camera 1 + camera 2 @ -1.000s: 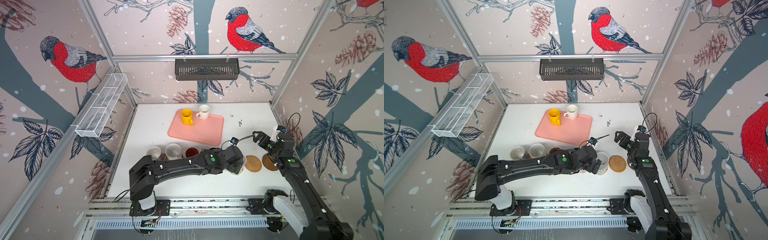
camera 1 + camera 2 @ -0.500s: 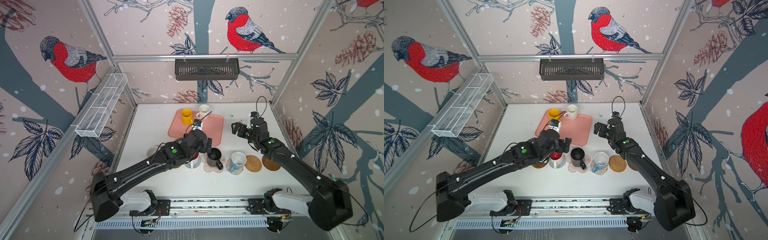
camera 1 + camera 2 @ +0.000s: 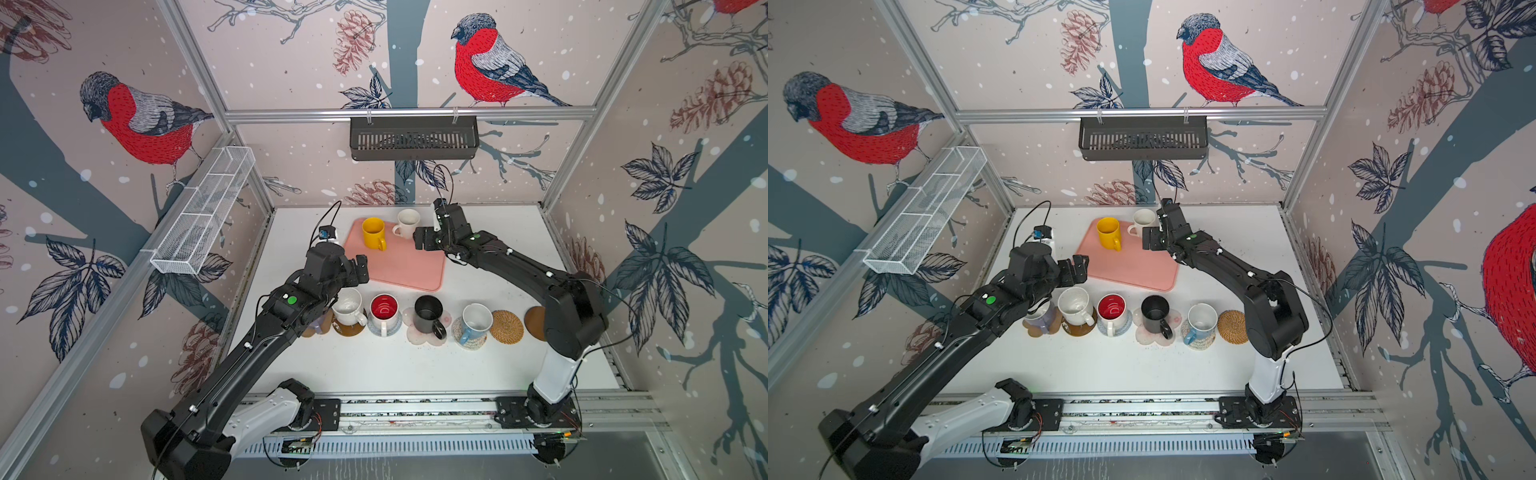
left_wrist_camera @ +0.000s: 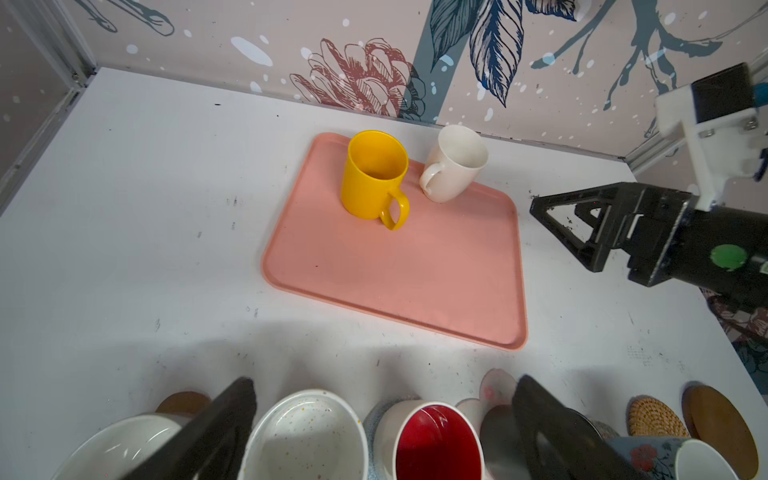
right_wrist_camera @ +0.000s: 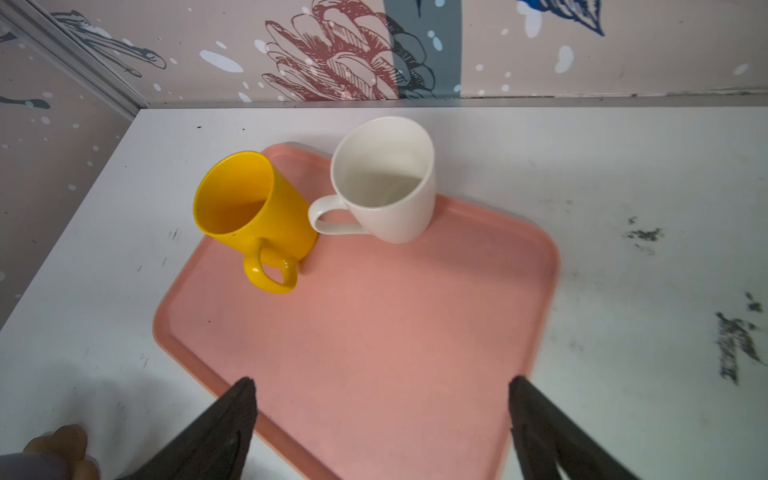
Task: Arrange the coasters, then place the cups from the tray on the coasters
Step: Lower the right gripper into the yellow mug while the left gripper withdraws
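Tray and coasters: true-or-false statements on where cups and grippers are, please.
1. The tray holds two cups, the yellow mug and the plain white mug. True.
2. The black mug stands on the rattan coaster. False: it stands on the flower coaster; the rattan coaster is bare.
3. The right gripper is shut on the plain white mug. False: it is open, holding nothing.
4. The left gripper is open and empty. True.

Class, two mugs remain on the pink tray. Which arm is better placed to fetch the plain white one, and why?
Right. The right gripper, open, hangs close beside the white mug, and the bare rattan coaster lies on its side. The left gripper, also open, is nearer the yellow mug.
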You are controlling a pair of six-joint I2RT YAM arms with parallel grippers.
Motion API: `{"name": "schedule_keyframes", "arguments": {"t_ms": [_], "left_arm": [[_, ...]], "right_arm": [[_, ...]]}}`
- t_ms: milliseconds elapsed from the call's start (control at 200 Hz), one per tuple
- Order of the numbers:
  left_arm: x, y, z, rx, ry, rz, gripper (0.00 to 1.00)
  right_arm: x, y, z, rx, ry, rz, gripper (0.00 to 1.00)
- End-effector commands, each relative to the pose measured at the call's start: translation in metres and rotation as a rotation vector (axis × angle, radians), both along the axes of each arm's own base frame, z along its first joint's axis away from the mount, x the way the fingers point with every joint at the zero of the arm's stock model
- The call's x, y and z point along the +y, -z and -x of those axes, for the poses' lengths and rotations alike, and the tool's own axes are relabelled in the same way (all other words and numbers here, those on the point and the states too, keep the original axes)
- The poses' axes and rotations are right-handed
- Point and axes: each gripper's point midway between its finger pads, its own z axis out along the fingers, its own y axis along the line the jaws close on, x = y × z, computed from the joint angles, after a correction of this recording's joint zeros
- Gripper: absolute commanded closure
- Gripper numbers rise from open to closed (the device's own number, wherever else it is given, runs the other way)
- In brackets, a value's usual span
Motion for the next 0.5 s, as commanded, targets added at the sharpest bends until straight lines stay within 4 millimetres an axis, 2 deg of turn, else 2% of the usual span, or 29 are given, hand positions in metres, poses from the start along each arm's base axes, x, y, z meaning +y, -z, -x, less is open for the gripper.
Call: {"name": "schedule_keyframes", "arguments": {"t_ms": [0,30,50,245,415,495], "left_arm": [[0.007,0.001,0.004,0.002,0.016,-0.015,0.03],[0.010,-0.001,0.003,-0.007,0.007,-0.012,0.03],[0.011,0.008,0.004,0.007,0.004,-0.022,0.03],[0.018,0.037,0.001,0.037,-0.022,-0.026,0.03],[0.023,0.050,-0.003,0.063,-0.020,-0.010,0.03],[0.026,0.052,-0.005,0.071,-0.026,-0.008,0.03]], "right_arm": [[0.015,0.010,-0.010,0.004,-0.036,0.047,0.07],[0.021,0.013,-0.013,0.007,-0.040,0.051,0.07],[0.025,0.015,-0.015,0.007,-0.045,0.052,0.07],[0.062,0.032,-0.025,0.011,-0.101,0.073,0.14],[0.086,0.042,-0.025,0.029,-0.153,0.057,0.24],[0.097,0.046,-0.024,0.041,-0.181,0.040,0.26]]}}
